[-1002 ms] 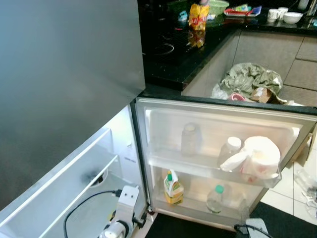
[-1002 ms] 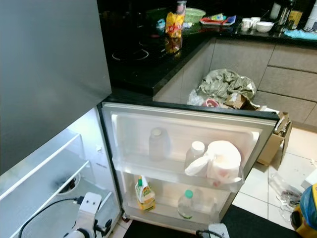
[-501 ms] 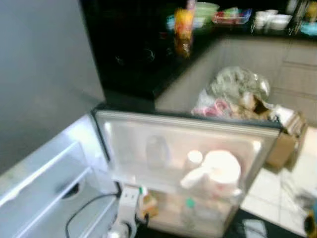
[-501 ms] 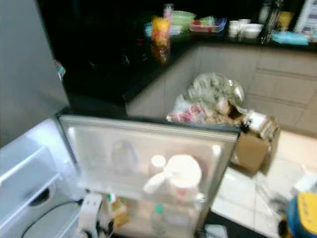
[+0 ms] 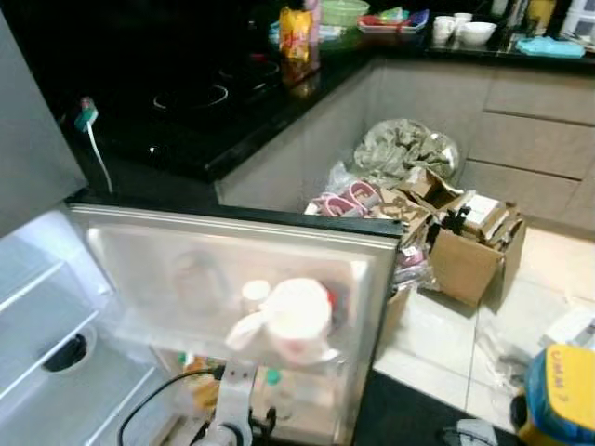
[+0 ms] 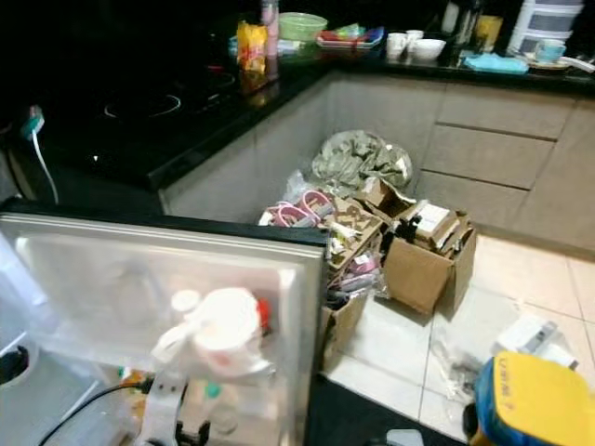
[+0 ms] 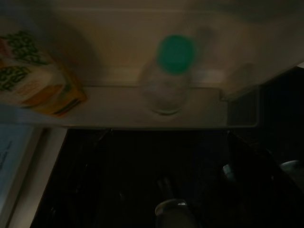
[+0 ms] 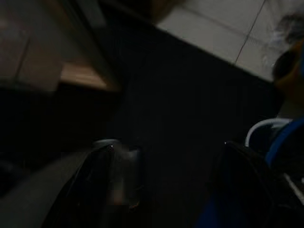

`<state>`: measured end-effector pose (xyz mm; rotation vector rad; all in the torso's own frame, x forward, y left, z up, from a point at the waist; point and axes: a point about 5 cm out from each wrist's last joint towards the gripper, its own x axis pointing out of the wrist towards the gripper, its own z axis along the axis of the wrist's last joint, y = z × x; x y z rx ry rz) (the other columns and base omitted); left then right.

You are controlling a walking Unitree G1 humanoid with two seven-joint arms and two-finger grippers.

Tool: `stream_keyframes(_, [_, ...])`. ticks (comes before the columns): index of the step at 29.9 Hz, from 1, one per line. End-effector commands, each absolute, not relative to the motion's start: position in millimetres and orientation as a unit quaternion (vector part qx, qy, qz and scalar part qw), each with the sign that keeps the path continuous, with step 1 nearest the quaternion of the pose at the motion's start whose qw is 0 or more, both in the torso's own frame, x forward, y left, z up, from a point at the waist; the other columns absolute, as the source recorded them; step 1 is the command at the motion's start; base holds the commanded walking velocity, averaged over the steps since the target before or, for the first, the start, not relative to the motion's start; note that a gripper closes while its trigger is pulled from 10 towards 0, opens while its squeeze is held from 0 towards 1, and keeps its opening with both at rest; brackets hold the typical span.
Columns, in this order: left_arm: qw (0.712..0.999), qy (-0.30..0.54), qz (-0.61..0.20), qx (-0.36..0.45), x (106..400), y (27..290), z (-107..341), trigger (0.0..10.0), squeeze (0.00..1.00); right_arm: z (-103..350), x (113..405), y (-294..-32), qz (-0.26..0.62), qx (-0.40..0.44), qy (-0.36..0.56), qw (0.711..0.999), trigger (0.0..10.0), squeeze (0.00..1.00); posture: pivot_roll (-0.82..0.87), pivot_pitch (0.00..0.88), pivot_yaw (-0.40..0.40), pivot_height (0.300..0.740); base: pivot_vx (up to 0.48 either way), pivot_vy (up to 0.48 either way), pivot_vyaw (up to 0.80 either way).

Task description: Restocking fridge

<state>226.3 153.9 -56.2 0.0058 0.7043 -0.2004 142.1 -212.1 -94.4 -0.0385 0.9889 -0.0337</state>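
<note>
The fridge door (image 5: 232, 243) stands open toward me. Its upper shelf holds a tied white plastic bag (image 5: 293, 321) and a white-capped bottle (image 5: 253, 295). On the bottom door shelf stand a clear bottle with a green cap (image 7: 168, 76) and a yellow-orange juice carton (image 7: 38, 80). My left arm (image 5: 232, 409) hangs low in front of that bottom shelf, its wrist camera looking at the green-capped bottle. The right gripper (image 8: 171, 190) hangs over a dark floor mat, open and holding nothing. The fridge's white inner shelves (image 5: 37, 316) show at the left.
Cardboard boxes (image 5: 469, 246) and crumpled bags (image 5: 404, 149) are piled on the tiled floor to the right of the door. A yellow and blue object (image 5: 558, 390) sits at the lower right. The black counter (image 5: 186, 102) behind carries a yellow snack bag (image 5: 296, 32).
The whole picture has swung to the right, so the camera has turned; the boxes and floor now show. The fridge items keep their places, but my left arm has moved.
</note>
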Motion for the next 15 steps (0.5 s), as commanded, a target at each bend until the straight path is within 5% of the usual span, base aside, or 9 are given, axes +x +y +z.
stream_keyframes(1, [0.934,0.348,-0.086,0.002,223,161,-58,10.0,0.0,-93,144,-215,-0.015,-0.026,0.469,0.883,10.0,0.0,-0.12,0.055,0.066,0.726,0.0,-0.401,0.0])
stream_keyframes(15, [0.938,0.344,0.013,-0.024,214,191,-60,10.0,0.0,-86,156,-216,0.015,-0.019,0.437,0.899,10.0,0.0,-0.11,0.057,0.075,0.726,0.0,0.0,0.0])
